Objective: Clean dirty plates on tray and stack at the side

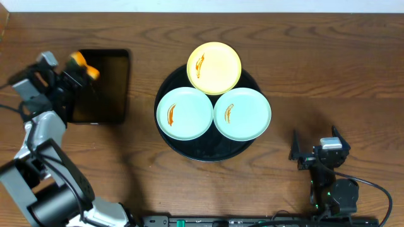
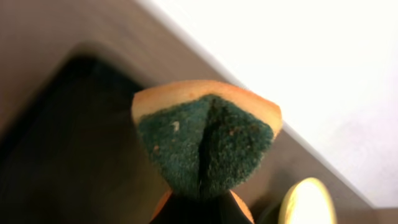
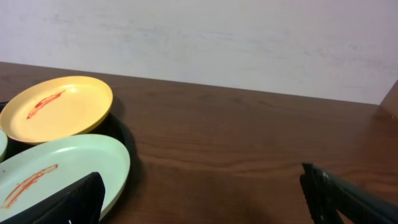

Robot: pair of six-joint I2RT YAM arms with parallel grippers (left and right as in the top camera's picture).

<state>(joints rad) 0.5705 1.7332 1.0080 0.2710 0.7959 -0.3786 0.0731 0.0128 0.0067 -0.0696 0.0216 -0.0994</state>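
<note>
Three small plates lie on the round tray [image 1: 208,150], which is black with a raised edge. The yellow plate [image 1: 214,67] is at the far side and reaches a little over the tray's edge. The left green plate [image 1: 184,113] and the right green plate [image 1: 242,113] lie side by side nearer to the robot, very close to each other. Each plate has an orange-brown smear of sauce on it.

The tray is to the left of the right pincer [image 1: 314,144] and a little ahead of it, not touching. This pincer is over bare wood, with its fingers spread wide and nothing between them. In its own camera, the yellow plate and one green plate are ahead and to the left of its left finger.

For the left pincer [image 1: 79,70], the tray is well apart on its right side. This pincer is closed on a sponge [image 2: 205,143], orange with a dark green rough face. The sponge seems folded in the grip, but the close view is blurred and the fingers hardly show. Just beside and below this pincer is a rectangular tray [image 1: 104,88], also black.

The table [image 1: 328,69] is dark brown wood with visible grain. Behind its far edge is a plain pale wall [image 3: 205,43].
</note>
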